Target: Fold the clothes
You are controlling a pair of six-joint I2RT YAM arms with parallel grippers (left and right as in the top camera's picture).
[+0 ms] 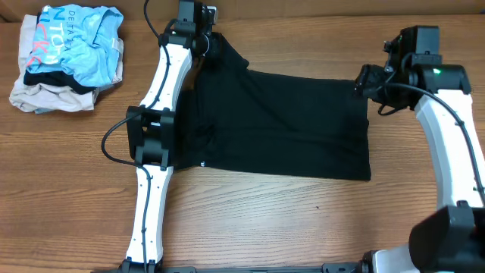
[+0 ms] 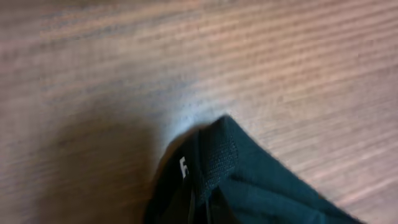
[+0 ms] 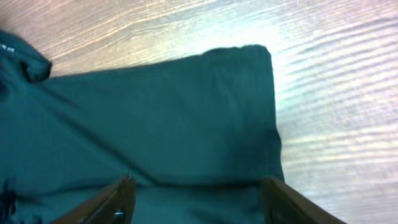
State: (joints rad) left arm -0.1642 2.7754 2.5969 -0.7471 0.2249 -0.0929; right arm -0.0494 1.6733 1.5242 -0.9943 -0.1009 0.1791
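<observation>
The clothes, a black T-shirt, lie spread flat across the middle of the wooden table. My left gripper is at the shirt's far left corner, shut on it. In the left wrist view a pinched corner of the black fabric with a small white mark rises from the bottom edge over bare wood. My right gripper is at the shirt's far right edge. It stands open, with its black fingers wide apart. The black fabric lies between and beyond them.
A pile of garments sits at the far left corner: a light blue shirt lies on top of a beige one. My left arm runs along the T-shirt's left edge. My right arm stands right of the shirt.
</observation>
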